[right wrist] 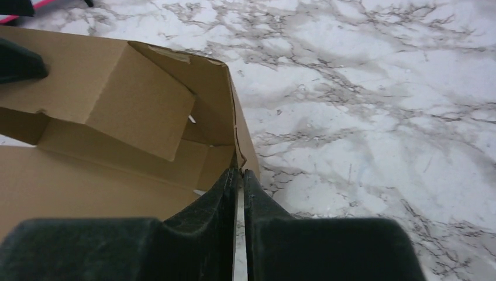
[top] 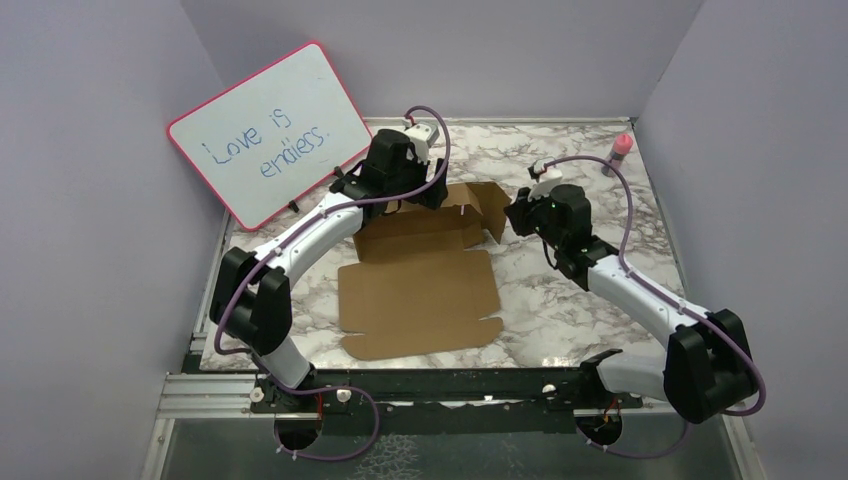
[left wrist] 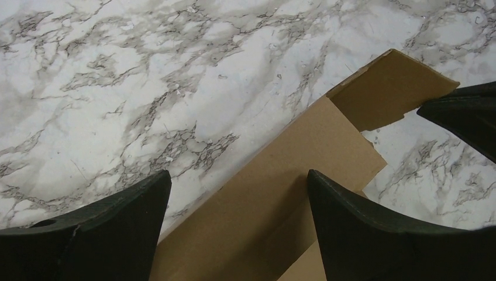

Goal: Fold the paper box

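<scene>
Brown paper box (top: 420, 285), partly folded, mid table (top: 585, 300).
Near panel flat, far-right walls upright. Right gripper (right wrist: 240, 175) pinches the right wall's edge, nearly closed; left gripper (left wrist: 238, 175) gapes wide, empty, above the far flap.

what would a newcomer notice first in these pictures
The half-folded brown paper box in the middle of the marble table stands out, with the right gripper pinched on its raised right wall and the left gripper open above its far edge. Next comes the pink-framed whiteboard reading "Love is endless", propped at the far left.
</scene>
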`<control>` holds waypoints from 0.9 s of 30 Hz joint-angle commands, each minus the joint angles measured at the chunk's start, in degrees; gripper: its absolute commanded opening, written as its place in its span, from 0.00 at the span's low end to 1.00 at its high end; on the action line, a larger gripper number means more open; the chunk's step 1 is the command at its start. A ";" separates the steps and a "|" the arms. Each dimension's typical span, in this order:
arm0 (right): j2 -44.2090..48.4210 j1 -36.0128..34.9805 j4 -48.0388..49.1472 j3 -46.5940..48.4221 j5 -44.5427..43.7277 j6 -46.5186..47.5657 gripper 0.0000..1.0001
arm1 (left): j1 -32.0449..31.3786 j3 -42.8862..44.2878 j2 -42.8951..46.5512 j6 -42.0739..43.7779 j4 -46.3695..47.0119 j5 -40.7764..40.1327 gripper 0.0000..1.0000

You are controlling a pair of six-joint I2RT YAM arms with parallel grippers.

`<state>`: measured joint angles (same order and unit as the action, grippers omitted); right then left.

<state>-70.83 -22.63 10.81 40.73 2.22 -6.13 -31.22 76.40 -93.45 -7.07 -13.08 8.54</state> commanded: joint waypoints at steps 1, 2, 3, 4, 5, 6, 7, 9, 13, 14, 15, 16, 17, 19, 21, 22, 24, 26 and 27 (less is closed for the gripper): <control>2.03 0.05 -0.30 -1.20 7.20 -2.42 0.09 | 0.02 1.47 -1.40 -1.18 -1.33 1.37 0.86; 2.59 0.05 -0.75 -1.37 7.63 -3.28 0.08 | 0.02 1.47 -1.51 -1.52 -1.33 1.10 0.86; 3.27 0.05 -1.09 -1.56 7.96 -3.81 0.07 | 0.02 1.54 -1.62 -1.80 -1.33 0.71 0.86; 3.80 0.04 -1.32 -1.67 8.44 -4.29 0.07 | 0.02 1.56 -1.77 -2.23 -1.38 0.37 0.86; 4.29 -0.03 -1.82 -1.75 8.63 -4.65 0.07 | 0.02 1.60 -1.94 -2.57 -1.42 -0.02 0.86; 4.68 -0.21 -2.50 -1.66 8.53 -4.99 0.06 | 0.02 1.64 -2.06 -2.86 -1.40 -0.24 0.86; 4.96 -0.34 -3.24 -1.68 8.43 -5.43 0.06 | 0.02 1.65 -2.20 -3.28 -1.46 -0.51 0.86; 5.48 -0.68 -5.00 -1.29 8.56 -6.54 0.06 | 0.02 1.65 -2.55 -4.12 -1.47 -0.96 0.85; 6.54 -1.63 -8.12 0.06 7.72 -8.70 0.06 | 0.02 1.48 -3.37 -5.69 -1.34 -0.92 0.84; 6.68 -1.81 -8.36 0.24 7.56 -9.25 0.06 | 0.02 1.47 -3.59 -6.04 -1.29 -0.70 0.83; 6.67 -2.21 -8.43 0.28 7.58 -10.03 0.06 | 0.02 1.47 -3.73 -6.32 -1.21 -0.47 0.83; 6.71 -2.68 -8.39 0.31 7.74 -10.96 0.06 | 0.02 1.47 -3.83 -6.67 -1.12 -0.31 0.83; 6.69 -3.10 -7.99 0.02 8.19 -11.92 0.06 | 0.02 1.43 -3.87 -6.98 -0.92 0.14 0.82; 6.39 -3.46 -5.69 -1.08 8.73 -11.96 0.07 | 0.02 1.30 -3.51 -7.21 -0.71 0.19 0.81; 6.21 -3.46 -4.52 -1.96 6.98 -11.52 0.07 | 0.02 1.08 -2.28 -7.10 -0.72 -1.25 0.81; 6.36 -3.45 -3.95 -2.23 6.59 -10.87 0.07 | 0.02 0.85 -1.27 -6.82 -0.72 -2.35 0.81; 6.96 -3.44 -2.94 -2.81 5.85 -9.98 0.08 | 0.02 -0.02 1.73 -6.41 -0.50 -4.74 0.81; 7.78 -3.47 -2.33 -3.30 5.04 -9.06 0.10 | -0.10 -1.67 5.28 -5.83 0.42 -7.52 0.82; 8.14 -3.42 -2.21 -3.37 4.64 -8.55 0.11 | -0.27 -2.82 7.19 -5.93 1.18 -9.34 0.82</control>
<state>-64.82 -25.56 5.28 38.41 8.38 -16.01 -31.24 76.62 -94.30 -13.65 -12.10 6.46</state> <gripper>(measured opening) 0.093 0.815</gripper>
